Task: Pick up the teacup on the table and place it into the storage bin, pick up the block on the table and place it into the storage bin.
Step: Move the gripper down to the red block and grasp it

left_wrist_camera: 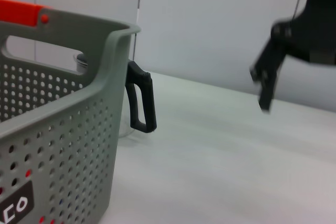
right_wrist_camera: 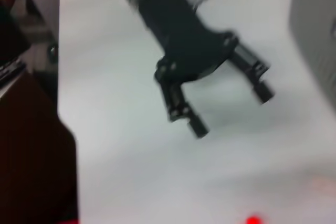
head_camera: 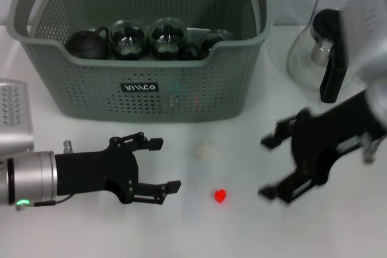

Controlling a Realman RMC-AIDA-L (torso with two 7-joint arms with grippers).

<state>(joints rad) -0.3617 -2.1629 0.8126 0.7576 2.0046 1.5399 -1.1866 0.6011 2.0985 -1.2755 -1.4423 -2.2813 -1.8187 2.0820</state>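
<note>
Bin (head_camera: 145, 83) stands at the far side of the surface (head_camera: 199, 234), my landmark for everything else. Inside it I count a dark teapot-like piece (head_camera: 86, 43) and several dark round glass items (head_camera: 148, 37) along the near wall; whether one is the teacup I cannot tell. No teacup shows on the surface outside the bin, so I judge that half likely done, without proof.

Block: two candidates lie in front of the bin, well apart from it. A small pale lump (head_camera: 205, 150) sits nearer the bin; a small red piece (head_camera: 220, 196) lies further out toward me. Neither is held. Block half not yet done.

Left gripper (head_camera: 163, 166) hovers low in front of the bin, fingers spread wide, empty, pointing toward the two small pieces. Right gripper (head_camera: 269, 167) is in front of and to the right of the bin, fingers wide, empty, facing the left one across the pieces. Glass pitcher (head_camera: 314, 55) with black handle stands just right of the bin, not part of the job.

Left to do: grasp the block, lift, drop in bin.
</note>
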